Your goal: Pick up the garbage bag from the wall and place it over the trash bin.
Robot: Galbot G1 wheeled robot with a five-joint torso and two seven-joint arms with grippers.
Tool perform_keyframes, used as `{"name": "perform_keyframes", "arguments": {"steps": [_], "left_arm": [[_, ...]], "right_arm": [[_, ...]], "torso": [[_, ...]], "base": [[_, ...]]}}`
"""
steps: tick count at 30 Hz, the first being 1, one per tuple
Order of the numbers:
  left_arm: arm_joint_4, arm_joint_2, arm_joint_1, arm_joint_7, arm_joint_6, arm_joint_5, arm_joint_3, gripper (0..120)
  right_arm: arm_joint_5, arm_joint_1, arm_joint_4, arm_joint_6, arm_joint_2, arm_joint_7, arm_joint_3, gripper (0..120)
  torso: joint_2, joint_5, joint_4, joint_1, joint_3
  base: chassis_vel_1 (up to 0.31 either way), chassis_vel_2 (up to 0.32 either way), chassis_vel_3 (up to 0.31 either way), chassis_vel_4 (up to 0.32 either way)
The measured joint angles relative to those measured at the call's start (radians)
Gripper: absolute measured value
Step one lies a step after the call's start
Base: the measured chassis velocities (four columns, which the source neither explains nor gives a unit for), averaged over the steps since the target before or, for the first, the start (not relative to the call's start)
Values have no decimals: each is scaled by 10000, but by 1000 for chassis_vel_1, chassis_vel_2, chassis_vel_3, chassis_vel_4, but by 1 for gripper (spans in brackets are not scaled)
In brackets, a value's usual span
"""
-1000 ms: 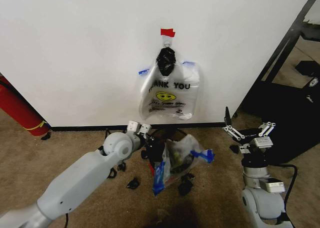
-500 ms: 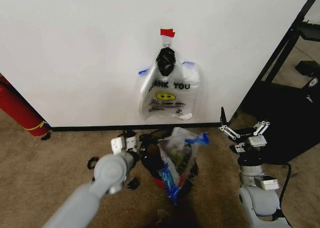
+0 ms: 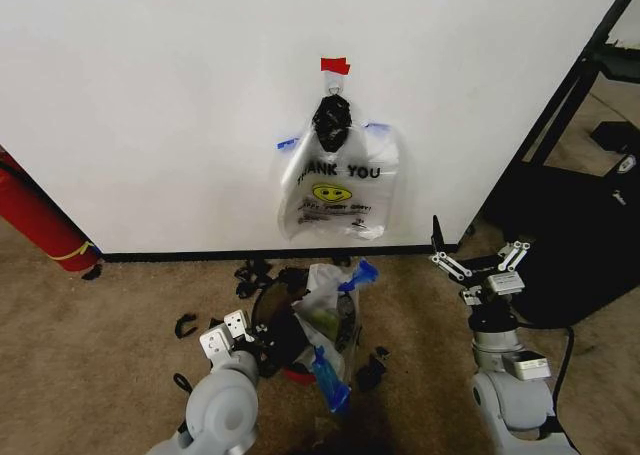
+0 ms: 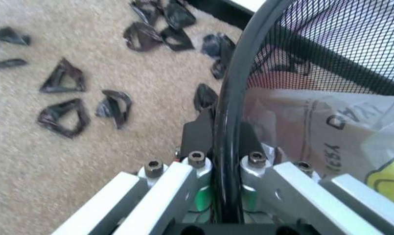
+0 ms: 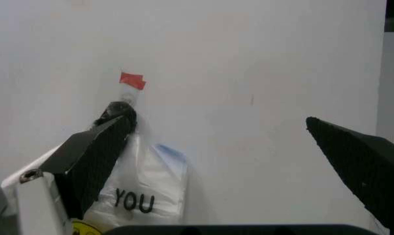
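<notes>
Gripping trash bin (image 4: 231, 98) rim, left gripper (image 4: 226, 166)

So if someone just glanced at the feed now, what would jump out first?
Probably the bunch of bags with "THANK YOU" print and a yellow smiley, hanging on the white wall under red tape. Next, the garbage bag draped loosely over the trash bin on the carpet below, with the left gripper shut on the bin's black rim. The right gripper hangs open, off to the right.
</notes>
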Motion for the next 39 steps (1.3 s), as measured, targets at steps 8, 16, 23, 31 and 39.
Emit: {"name": "perform_keyframes", "arguments": {"steps": [8,16,23,31,39], "left_arm": [[358,-148,-435,-171,471,-808,247,0],[486,-58,-849,-22,514,-954,410,12],[-362,344,-361,325,522,-302,257,38],[-1804,1899,102,4017,61,2345,70,68],[-1464,3990,-2068,8549,581,3032,1024,96]], "right_arm": [[0,-99,3,56,-32,-15,51,100],[-22,-215,-12,141,27,-80,64,100],[-25,-234,-15,165,76,-88,84,100],[-42,-184,-219,210,209,-273,66,100],[-1097,-95,-807,-367,172,-303,731,100]], "torso": [[0,0,-1,0,1],[0,-1,-1,0,1],[0,-2,2,0,1],[-1,-1,1,0,0],[-2,-3,0,2,2]], "base": [[0,0,0,0],[0,0,0,0],[0,0,0,0],[0,0,0,0],[0,0,0,0]]}}
